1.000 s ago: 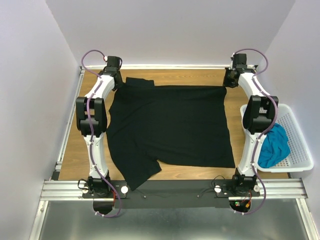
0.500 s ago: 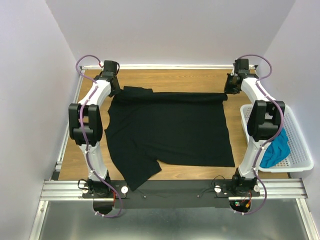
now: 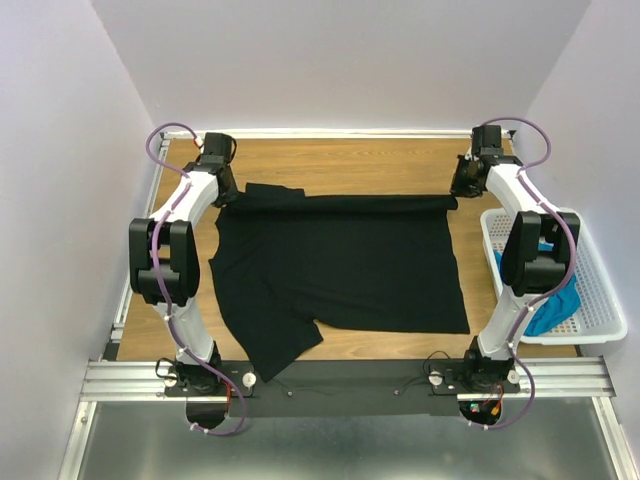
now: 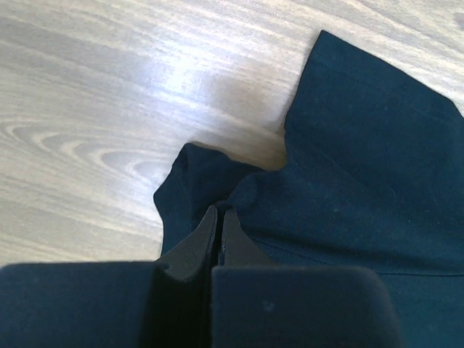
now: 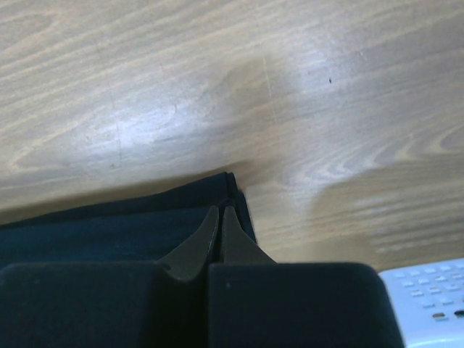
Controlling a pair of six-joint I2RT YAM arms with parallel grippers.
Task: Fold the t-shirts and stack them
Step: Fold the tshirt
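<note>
The black t-shirt (image 3: 340,270) lies spread on the wooden bench (image 3: 340,155), one sleeve pointing toward the arm bases. Its far edge is raised and turned over into a narrow band running from corner to corner. The left claw (image 4: 220,212) is pinched closed on the far left corner of the black t-shirt, just beside the other sleeve, with the cloth bunched around the fingertips. The right claw (image 5: 220,210) is pinched closed on the far right corner, where the cloth lies doubled. The teal-blue t-shirt (image 3: 555,305) sits crumpled to the right of the black t-shirt, inside the white basket (image 3: 600,290).
</note>
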